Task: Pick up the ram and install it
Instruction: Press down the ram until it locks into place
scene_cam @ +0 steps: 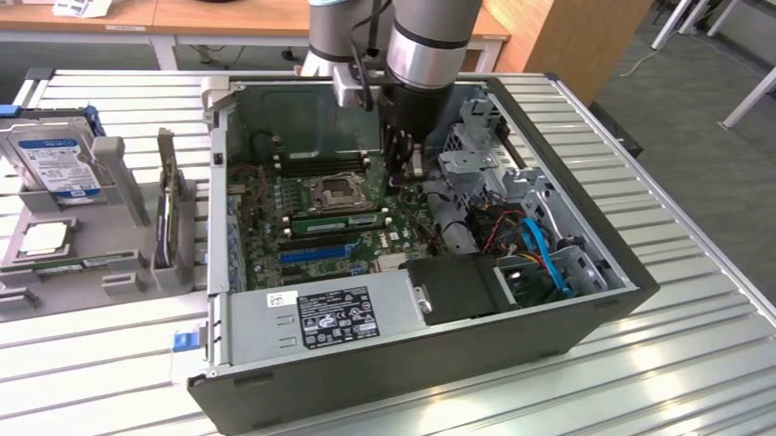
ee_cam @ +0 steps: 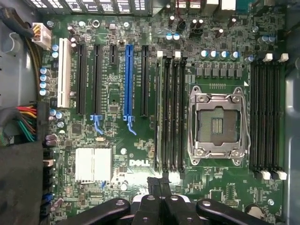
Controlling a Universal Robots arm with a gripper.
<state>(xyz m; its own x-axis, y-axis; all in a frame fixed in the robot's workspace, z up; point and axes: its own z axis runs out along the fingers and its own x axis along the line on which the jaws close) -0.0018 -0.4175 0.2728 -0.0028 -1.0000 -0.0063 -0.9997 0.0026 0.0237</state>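
Over the open computer case (scene_cam: 582, 300), at upper centre of the exterior view, the arm points straight down, its gripper (ee_cam: 161, 183) shut and empty. Just beside its fingertips, the ram (ee_cam: 159, 112), a green stick, sits in the slots in front of the processor socket (ee_cam: 216, 125), its long axis running toward the gripper.

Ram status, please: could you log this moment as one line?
gripper: shut, above motherboard | ram: in slot beside CPU socket
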